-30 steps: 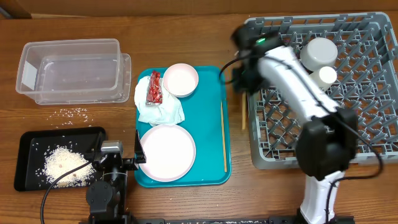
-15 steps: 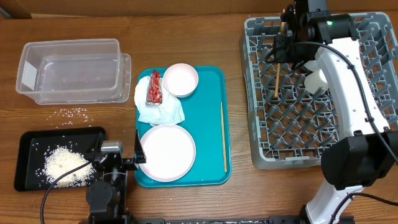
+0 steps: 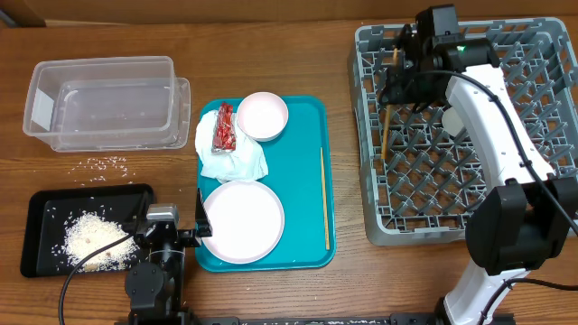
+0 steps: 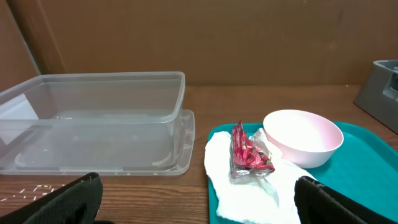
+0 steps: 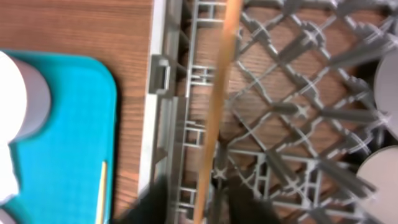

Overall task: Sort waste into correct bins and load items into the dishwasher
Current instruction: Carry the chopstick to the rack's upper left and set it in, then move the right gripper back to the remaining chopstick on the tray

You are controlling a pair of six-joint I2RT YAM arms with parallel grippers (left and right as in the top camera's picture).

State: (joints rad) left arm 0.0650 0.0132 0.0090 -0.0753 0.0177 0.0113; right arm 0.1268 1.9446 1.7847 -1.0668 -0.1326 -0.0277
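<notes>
From above, the right gripper [image 3: 404, 65] hangs over the rack's [image 3: 542, 194] far left corner. A chopstick [image 3: 386, 126] runs from it down across the grid, near the left wall. A whitish cup [image 3: 454, 118] peeks out beside the arm.

The right wrist view gives what the overhead can't. The dark fingers [image 5: 155, 202] are blurred and stand apart on either side of the stick's near end, with a gap showing on both sides. The stick slants across the pegs just inside the rack wall. At this view's bottom left is the tip of the second chopstick [image 3: 324, 199], which lies along the right side of the teal tray [image 3: 305, 135].

Also on that tray are the small plate [image 3: 262, 116], the big plate [image 3: 242, 221], and between them the napkin [image 3: 237, 161] with the red wrapper [image 3: 223, 127] on top.

Only the left wrist view shows the left gripper [image 4: 205, 202] plainly: spread wide, nothing between the fingers, facing the wrapper. It also shows the small plate has raised sides. Behind sits the tub [image 3: 99, 101]. The overhead alone shows the black tray [image 3: 45, 203] with its heap of rice [image 3: 95, 236].
</notes>
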